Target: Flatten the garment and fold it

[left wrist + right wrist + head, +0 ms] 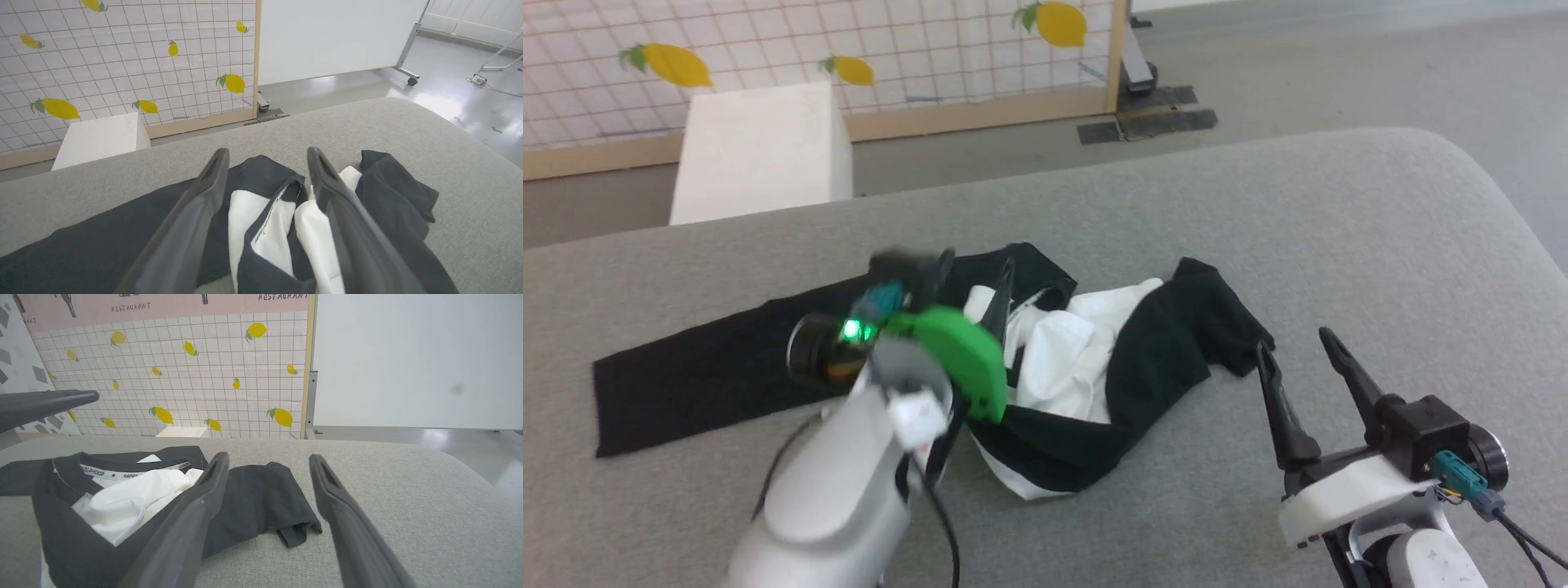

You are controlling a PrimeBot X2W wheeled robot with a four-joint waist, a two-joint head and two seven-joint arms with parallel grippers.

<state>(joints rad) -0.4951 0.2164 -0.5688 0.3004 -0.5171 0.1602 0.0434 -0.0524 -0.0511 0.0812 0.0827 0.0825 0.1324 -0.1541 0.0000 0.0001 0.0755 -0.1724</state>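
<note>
The garment (1062, 359) lies crumpled in the middle of the grey padded surface (1339, 245), white body bunched between black folds. One black sleeve (686, 380) stretches flat to the left; the other sleeve (261, 494) is heaped on the right. The chest print is hidden. My left gripper (974, 276) hovers open over the neck area, and the garment (261, 228) shows between its fingers. My right gripper (1294, 343) stands open just right of the heaped sleeve, with nothing between its fingers. The neck trim (122, 470) faces the right wrist view.
A white box (760, 151) stands on the floor beyond the surface's far edge, in front of a lemon-patterned screen (890, 41). A white wheeled panel (335, 36) stands to the right. The surface's far right corner is rounded.
</note>
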